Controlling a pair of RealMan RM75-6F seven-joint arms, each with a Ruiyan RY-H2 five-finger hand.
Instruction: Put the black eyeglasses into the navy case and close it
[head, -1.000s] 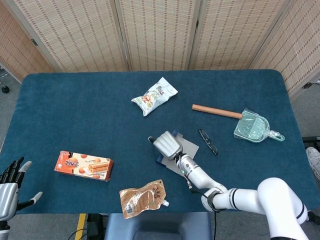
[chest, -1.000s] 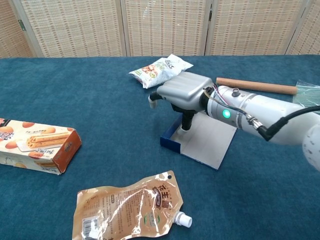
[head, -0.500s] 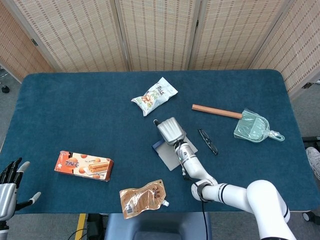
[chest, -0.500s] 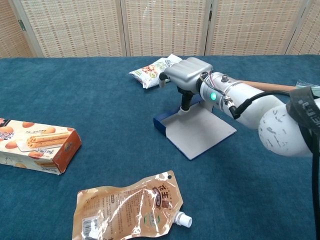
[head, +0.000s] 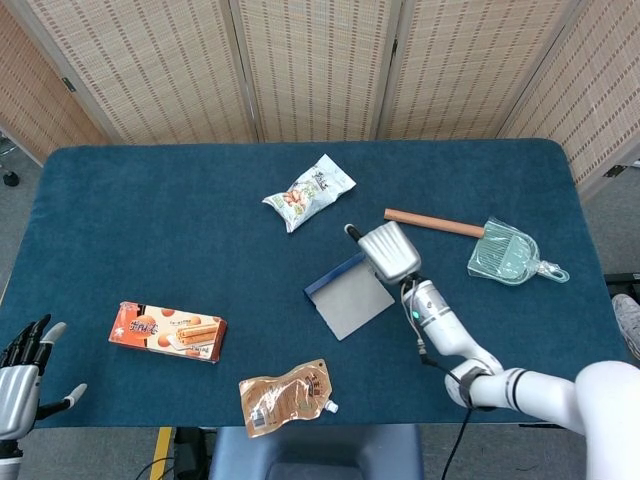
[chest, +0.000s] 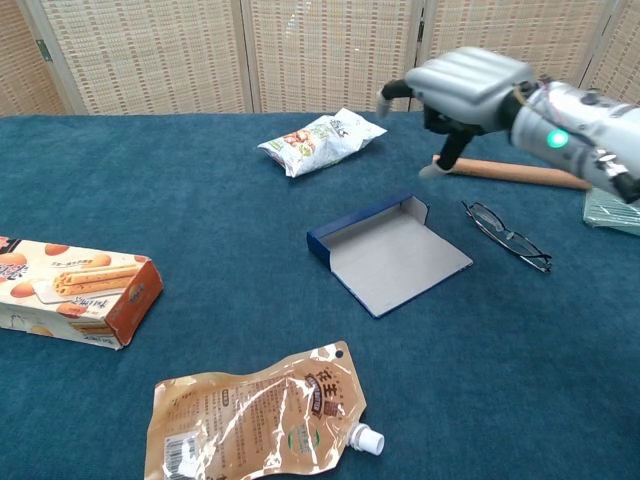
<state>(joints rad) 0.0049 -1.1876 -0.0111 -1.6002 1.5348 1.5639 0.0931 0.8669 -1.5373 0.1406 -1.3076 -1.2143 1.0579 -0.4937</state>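
A: Far left, the left hand sits at the table's edge, fingers spread, holding nothing. Orange cardboard biscuit box and tan foil spout pouch lie near it, not our concern.

B: Centre?

A: The flat navy case with grey lining lies open on the blue cloth. The right hand hangs above its far right corner, fingers curled downward, nothing in them.

B: And the thin black-framed eyeglasses?

A: On the cloth just right of the case, untouched. I judge the pick-up step is in hand: next, lower that hand rightward and pinch the frame.
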